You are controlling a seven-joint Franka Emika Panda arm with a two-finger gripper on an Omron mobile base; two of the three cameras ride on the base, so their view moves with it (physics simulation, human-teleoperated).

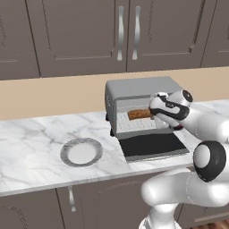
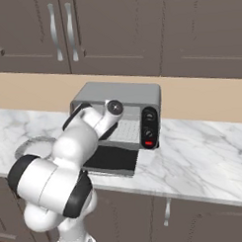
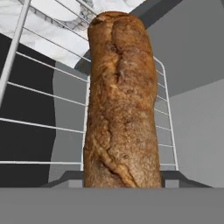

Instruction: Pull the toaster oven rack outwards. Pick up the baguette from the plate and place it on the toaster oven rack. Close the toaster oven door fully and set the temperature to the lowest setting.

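Baguette (image 3: 120, 105) comes first: you can see it close up in the hand view, long and brown, lying over the thin wires of the toaster oven rack (image 3: 48, 127). In the left base view the baguette (image 1: 139, 114) sits inside the mouth of the toaster oven (image 1: 138, 89), at about 9 o'clock from the tool (image 1: 157, 108).

The tool is right at one end of the bread. You cannot tell if it is pinching the bread or has let go, because its tips are hidden.

So here is how far you are, I think. The rack looks pulled out. The bread is off the plate (image 1: 81, 152), which has nothing on it now, down at 8 o'clock from the oven on the counter (image 1: 31, 138). The bread is on or just above the rack. What is left: let go if you have not, pull the arm back, lift the toaster oven door (image 1: 152, 145) shut, and turn the heat to its lowest.

The door lies flat and open in front of the oven.

The right base view shows you the black panel with the knobs (image 2: 149, 123) and the red button (image 2: 149, 142); the arm covers the bread there. The left base view gives you the bread and the plate.
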